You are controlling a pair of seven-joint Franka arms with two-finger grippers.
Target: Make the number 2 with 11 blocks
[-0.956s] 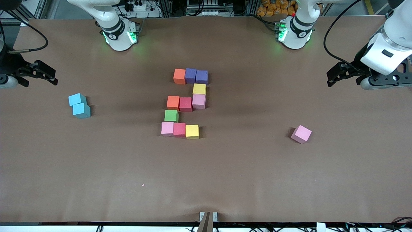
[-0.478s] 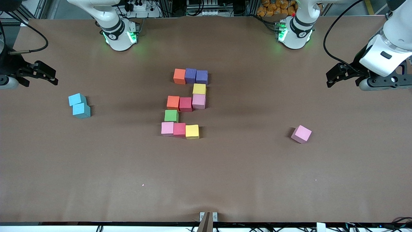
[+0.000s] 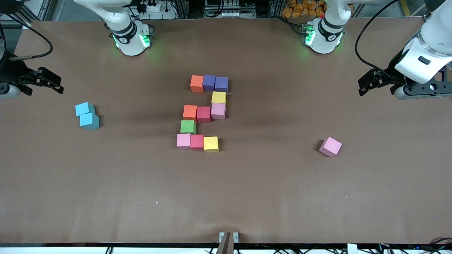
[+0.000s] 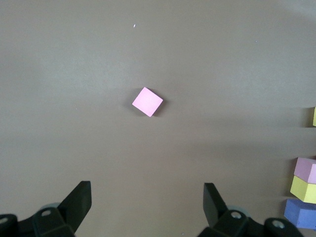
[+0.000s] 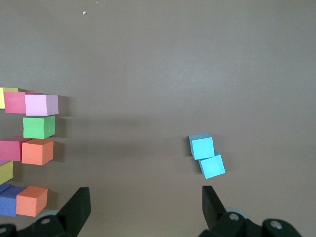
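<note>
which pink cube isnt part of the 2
The lone pink cube toward the left arm's end, sitting skewed and apart from the digit; the other two pinks touch neighbouring cubes.

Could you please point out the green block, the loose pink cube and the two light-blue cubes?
green block [image 3: 188, 126], front view, top face.
loose pink cube [image 3: 331, 146], front view, top face.
light-blue cubes [image 3: 89, 120], front view, nearer cube's top.

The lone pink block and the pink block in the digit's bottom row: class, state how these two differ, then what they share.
The lone pink block sits apart toward the left arm's end of the table, touching nothing; the bottom-row pink block sits edge to edge with a red block. The lone one is turned askew; the bottom-row one sits square with its row. Both are pink cubes of the same size, resting on the table.
</note>
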